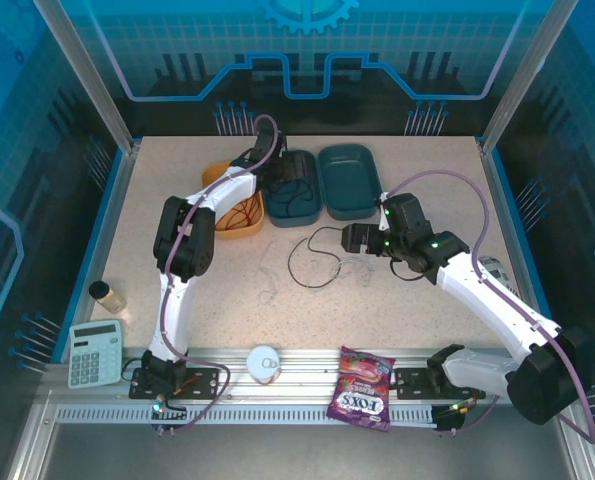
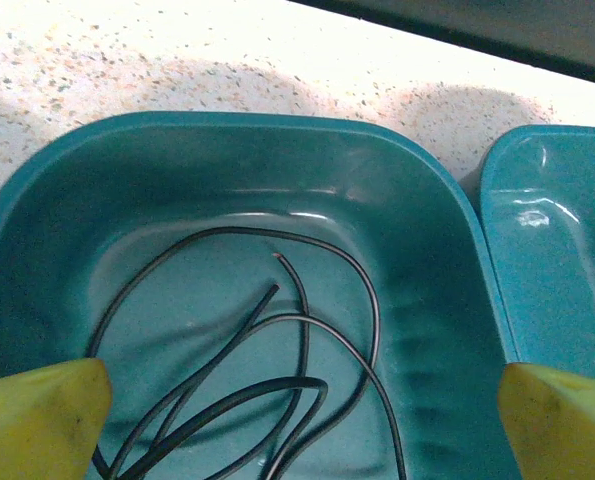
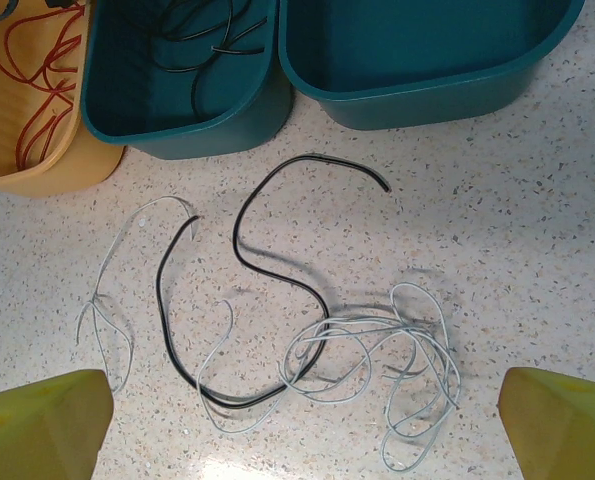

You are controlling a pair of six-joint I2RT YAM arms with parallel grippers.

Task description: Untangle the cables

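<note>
Yellow bowl (image 1: 239, 228): upper left of centre in the top view; red cables (image 3: 47, 95) lie coiled inside.
Left hand (image 2: 297, 425): released, fingers spread wide, nothing between them; it hangs above the left teal bin (image 2: 407, 240), aimed down into it.
Black cables in bin (image 2: 304, 340): loose loops on the bin floor, no other colour among them.
Right teal bin (image 1: 349, 185): just beside the left bin; no cable visible inside.
Loose cables: on the counter (image 1: 437, 170) at frame centre, below the bins. A black cable (image 3: 239, 235) runs in an S; its lower bend passes through the grey tangle (image 3: 377, 350). A grey strand (image 3: 105, 285) lies at its left.
Key relation: the tangle lies directly ahead of the right hand (image 3: 302, 425), slightly right of its centreline; the right arm is the nearer.
Right hand: released, jaws wide, empty; in the top view, it points left at the pile.
Next move, judged: separate black from grey.
</note>
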